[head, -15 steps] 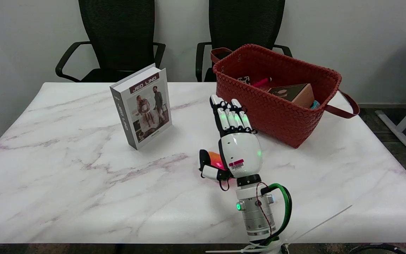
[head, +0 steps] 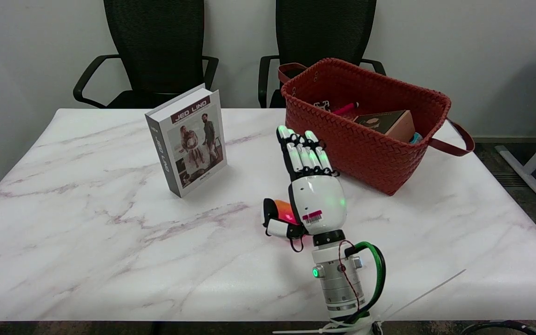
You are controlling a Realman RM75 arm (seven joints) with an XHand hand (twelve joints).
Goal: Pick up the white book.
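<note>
Pale wall (head: 458,46) fills the back of my view, with two black mesh office chairs (head: 156,51) pushed up against the far edge of the white marble-patterned table (head: 86,242) that I am working over. On the table's far right sits a red woven basket (head: 365,149) with strap handles; I can see a brown box with a dark top and a pink pen (head: 345,109) inside it, among other bits that I cannot make out. Over on the far left stands the white book (head: 189,139), upright on its bottom edge, its photo cover and grey spine turned towards me, well apart from the basket. My right hand (head: 307,181) hangs above the table between the book and the basket, nearer the basket, its back towards the camera. I see its fingers (head: 303,149) stretched out straight and side by side, pointing away from me, the thumb (head: 275,221) stuck out to the left, nothing held. It touches neither book nor basket.
</note>
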